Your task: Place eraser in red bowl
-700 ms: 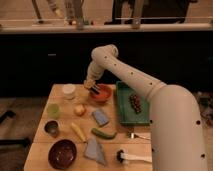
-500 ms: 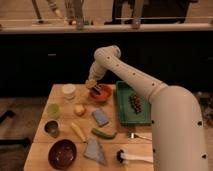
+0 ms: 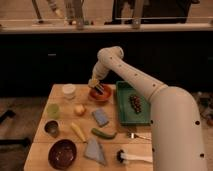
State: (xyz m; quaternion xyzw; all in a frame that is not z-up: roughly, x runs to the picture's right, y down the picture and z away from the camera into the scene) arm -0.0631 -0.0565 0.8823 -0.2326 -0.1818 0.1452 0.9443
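Standing here, I can read no writing, label, brand, number or sign anywhere on the counter (image 3: 64, 119): the white cup (image 3: 68, 91) near its far left corner, the green tray (image 3: 125, 113) along its right edge and the blue-grey block (image 3: 100, 117) near its middle are all plain. The gripper (image 3: 101, 89) hangs just above the red bowl (image 3: 100, 96) near the counter's far edge, and I can make out no lettering on either of them.
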